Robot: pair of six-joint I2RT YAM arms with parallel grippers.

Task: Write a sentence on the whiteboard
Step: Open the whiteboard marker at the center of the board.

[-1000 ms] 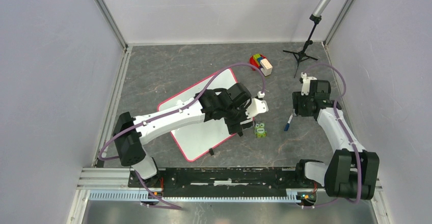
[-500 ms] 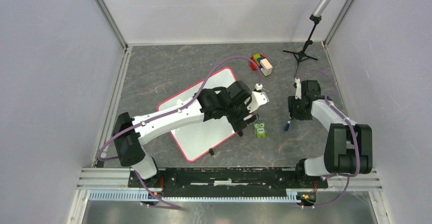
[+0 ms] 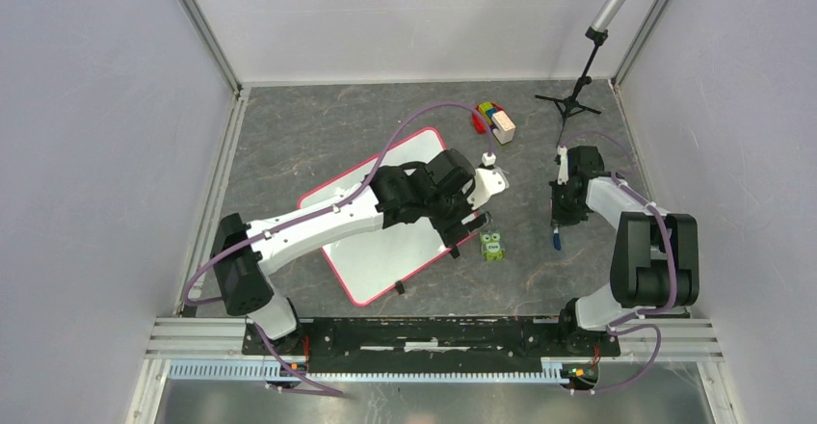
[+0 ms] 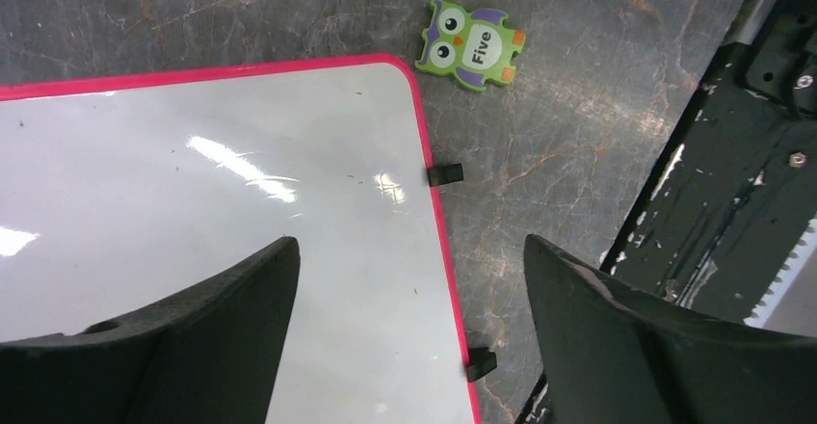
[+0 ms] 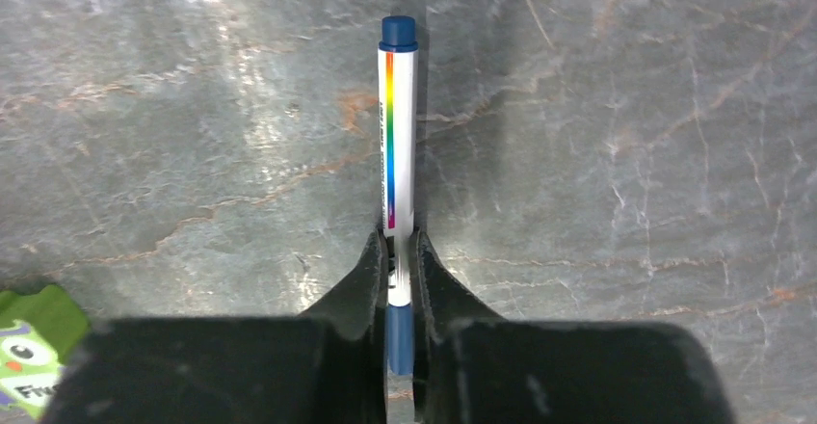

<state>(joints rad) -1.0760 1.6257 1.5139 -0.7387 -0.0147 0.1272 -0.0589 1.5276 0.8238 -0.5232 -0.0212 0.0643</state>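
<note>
Table [image 3: 289, 135]: grey marbled top. The whiteboard [image 3: 390, 260] lies flat on it, left of centre and skewed diagonally; its pink rim and black clips [image 4: 445, 173] show in the left wrist view.

Left arm [image 3: 318, 222]: stretched diagonally across the board, wrist over the board's right corner. Left gripper [image 4: 409, 251]: jaws spread wide, nothing between them, one finger above the board, the other past its clipped edge.

Right arm [image 3: 626, 212]: elbow folded, wrist pointing down, well right of the board. Right gripper [image 5: 398, 251]: clamped on a white marker [image 5: 398, 135] with rainbow stripe and blue cap. Can't tell if the cap touches the table.

Green owl puzzle piece [image 4: 472, 46] marked "Five": on the table near the board's corner, not touching.
</note>
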